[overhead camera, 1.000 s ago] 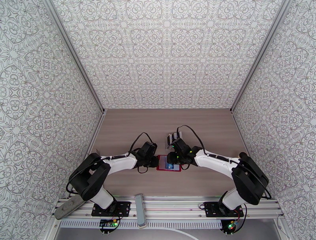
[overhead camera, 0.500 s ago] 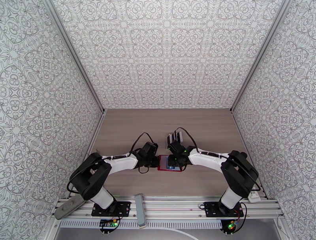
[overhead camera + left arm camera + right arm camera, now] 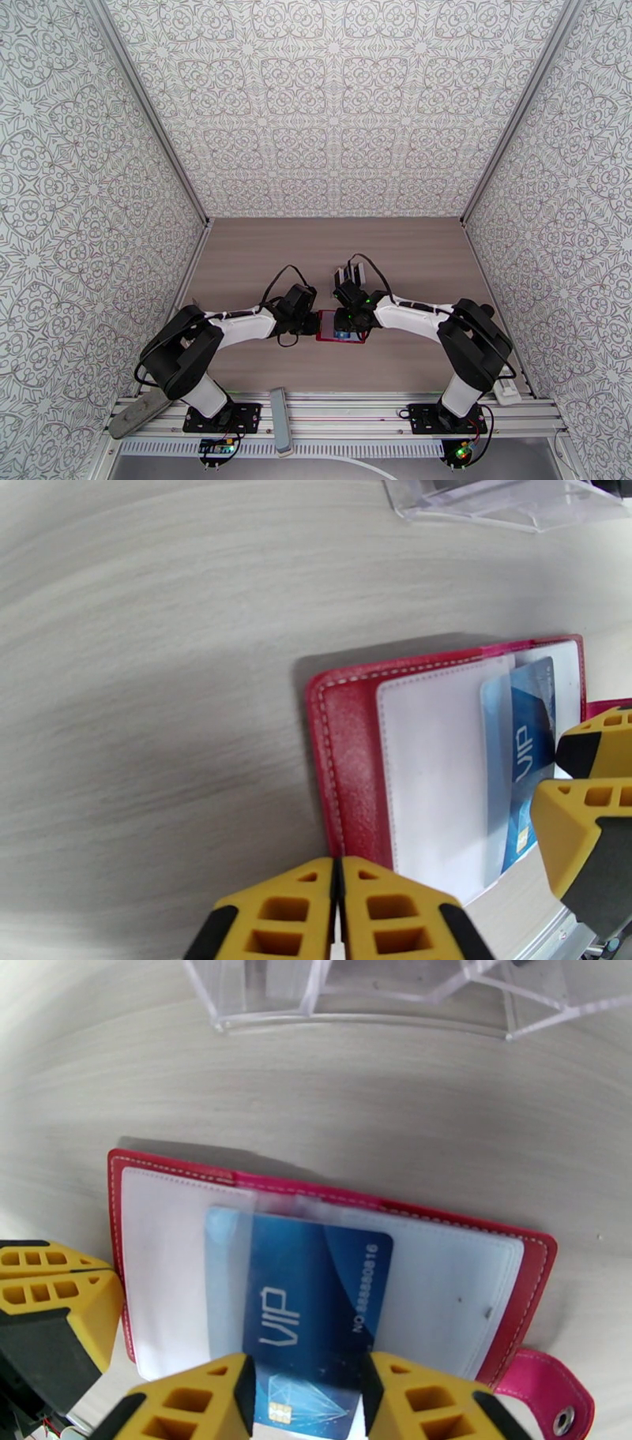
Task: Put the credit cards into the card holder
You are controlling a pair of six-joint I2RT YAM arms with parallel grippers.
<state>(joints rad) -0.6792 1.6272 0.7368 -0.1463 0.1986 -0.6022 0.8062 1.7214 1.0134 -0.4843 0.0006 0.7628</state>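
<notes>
- The right claw is seen open over the near end of a blue card marked "VIP", its yellow fingers apart.
- The blue card is shown lying flat and partly slid under a clear pocket of the card holder, its left long side covered and the rest left outside.
- The card holder, red with a pale inside, is pictured spread open and flat on the worktop, midway between the two arms, with its snap tab stretched out at the right.
- The left claw is seen with its fingers pressed together at the holder's left edge; whether the leather is touched cannot be told.
- A clear stand is placed just beyond the holder; from above, dark and pale cards are seen upright in it, too small for a count.
</notes>
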